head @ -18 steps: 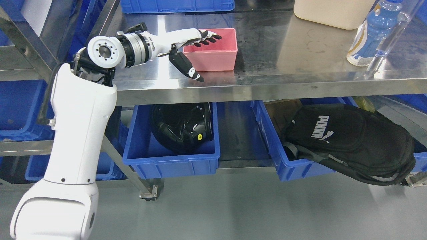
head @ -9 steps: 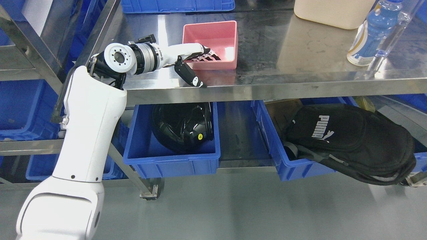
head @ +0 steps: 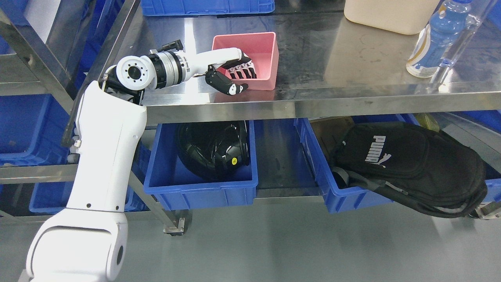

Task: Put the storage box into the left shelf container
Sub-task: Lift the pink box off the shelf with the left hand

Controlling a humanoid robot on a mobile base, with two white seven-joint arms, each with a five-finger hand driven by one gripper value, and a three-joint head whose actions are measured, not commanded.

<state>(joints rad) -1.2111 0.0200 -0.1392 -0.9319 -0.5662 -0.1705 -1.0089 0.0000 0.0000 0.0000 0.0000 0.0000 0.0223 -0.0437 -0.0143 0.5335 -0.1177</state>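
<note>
A pink storage box (head: 263, 51) sits on the steel shelf top (head: 352, 90), tipped so its open inside faces me. My left hand (head: 239, 80) holds its near left wall: the fingers (head: 242, 72) curl inside the box and the thumb (head: 231, 87) presses the outside front. The left arm (head: 105, 156) rises from the lower left. Under the shelf on the left stands a blue container (head: 199, 192) with a black helmet (head: 213, 147) in it. The right arm is out of view.
A second blue container (head: 336, 196) at the lower right holds a black bag (head: 411, 164) that spills over its rim. On the shelf top stand a blue bottle (head: 434, 39), a beige tub (head: 391, 13) and a blue bin (head: 207, 6) at the back.
The fingers went from stretched over the box rim to curled inside it, and the thumb closed on the front wall. The box tipped up and shifted slightly toward the shelf's front edge.
</note>
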